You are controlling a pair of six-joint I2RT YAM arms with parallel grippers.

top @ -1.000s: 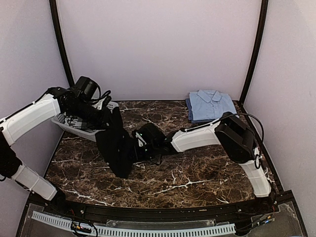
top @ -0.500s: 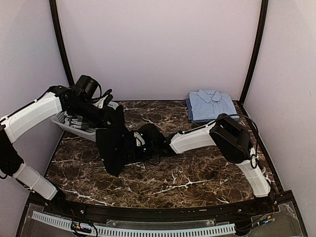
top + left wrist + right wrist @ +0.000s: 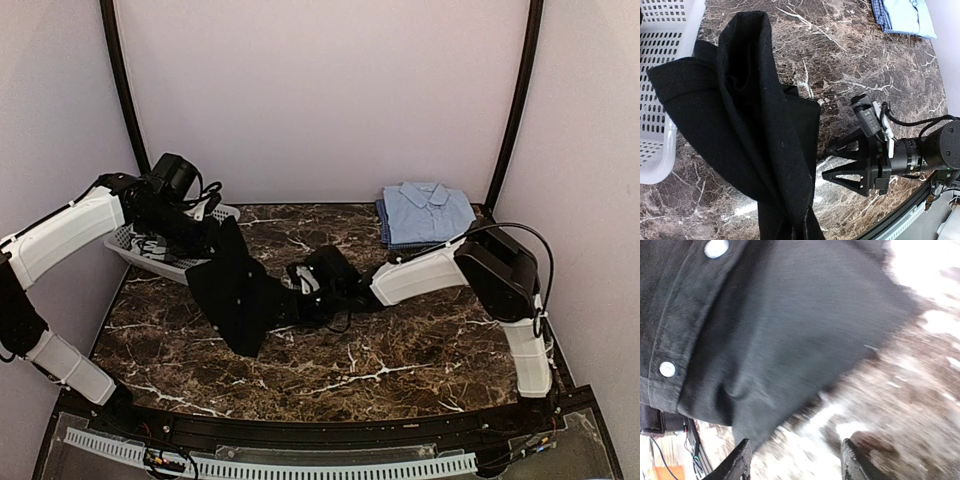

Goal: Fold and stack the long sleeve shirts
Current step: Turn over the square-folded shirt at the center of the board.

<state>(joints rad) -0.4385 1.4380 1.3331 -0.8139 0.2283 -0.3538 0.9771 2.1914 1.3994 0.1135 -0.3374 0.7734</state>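
We log right gripper now spread, empty, backed off black shirt | left gripper clamps its top, left-centre of frame, hem on tabletop | light blue shirt folded, upper right | we judge re-grip next

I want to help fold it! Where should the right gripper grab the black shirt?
Probably its loose right edge, coming from the right. The black shirt hangs bunched from the shut left gripper, and that edge drapes low, facing the open right gripper.
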